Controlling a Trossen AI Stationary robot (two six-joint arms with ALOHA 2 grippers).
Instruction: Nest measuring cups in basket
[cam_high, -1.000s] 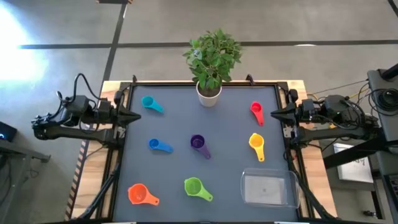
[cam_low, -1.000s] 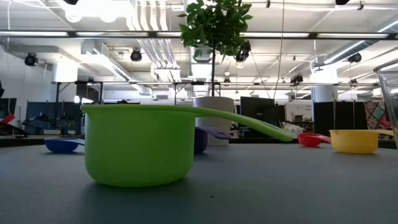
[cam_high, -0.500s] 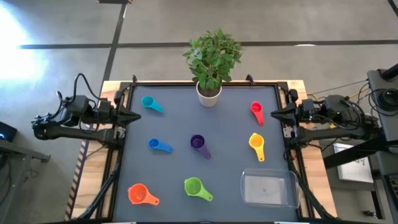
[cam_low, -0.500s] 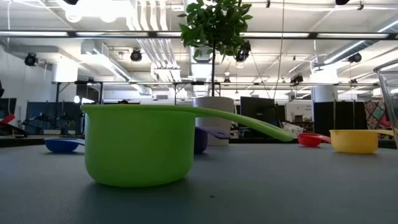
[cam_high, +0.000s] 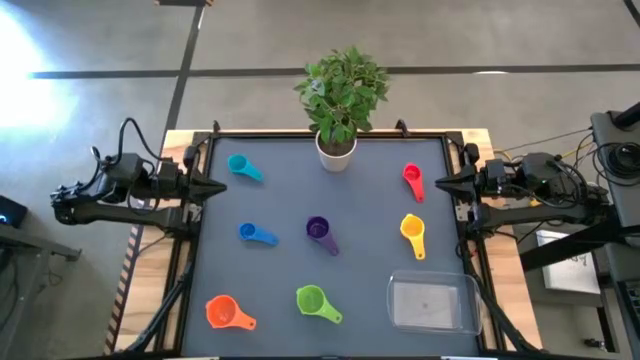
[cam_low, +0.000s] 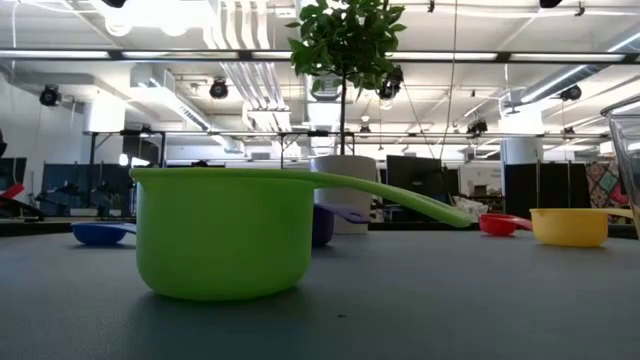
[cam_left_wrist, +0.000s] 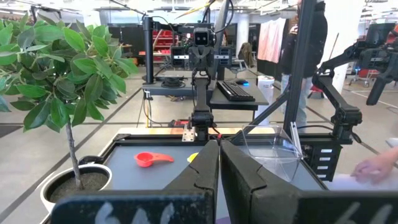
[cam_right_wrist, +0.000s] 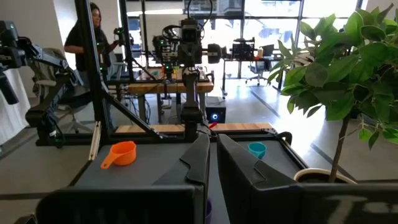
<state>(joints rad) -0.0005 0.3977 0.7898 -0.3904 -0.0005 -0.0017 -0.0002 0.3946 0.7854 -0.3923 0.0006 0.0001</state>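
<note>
Left gripper (cam_high: 218, 187) waits at the mat's left edge, fingers together, holding nothing. Small plastic measuring cups (cam_high: 318, 230) lie scattered singly across the grey mat, likely laid out for collecting; the clear shallow rectangular plastic basket (cam_high: 467, 315) sits near-right. Right gripper (cam_high: 443, 185) idles opposite, closed and bare

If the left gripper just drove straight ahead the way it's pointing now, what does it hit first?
Probably nothing on the table. The shut left gripper points level across toward the right gripper. The teal cup and blue cup sit to either side of that line; height above the cups is unclear.
</note>
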